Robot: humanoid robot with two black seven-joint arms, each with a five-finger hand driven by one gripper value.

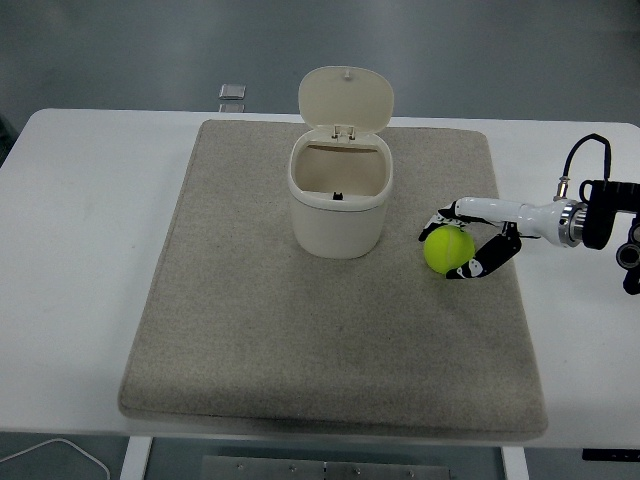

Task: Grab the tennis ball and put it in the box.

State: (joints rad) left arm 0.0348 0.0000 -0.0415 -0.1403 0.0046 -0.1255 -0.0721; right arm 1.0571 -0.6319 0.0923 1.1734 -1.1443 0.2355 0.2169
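Note:
The yellow-green tennis ball (447,249) lies on the grey mat (300,340), to the right of the cream box (338,205). The box stands upright with its hinged lid (346,98) flipped up and its inside showing. My right hand (442,250) reaches in from the right edge and wraps the ball. Its fingers (440,216) curl over the ball's top and far side, and the thumb (482,258) presses the near right side. The ball still rests on the mat. My left arm is out of view.
The mat covers most of the white table (80,250). A small grey square object (232,92) lies at the table's far edge, behind the mat. A white cable (60,455) hangs below the near left edge.

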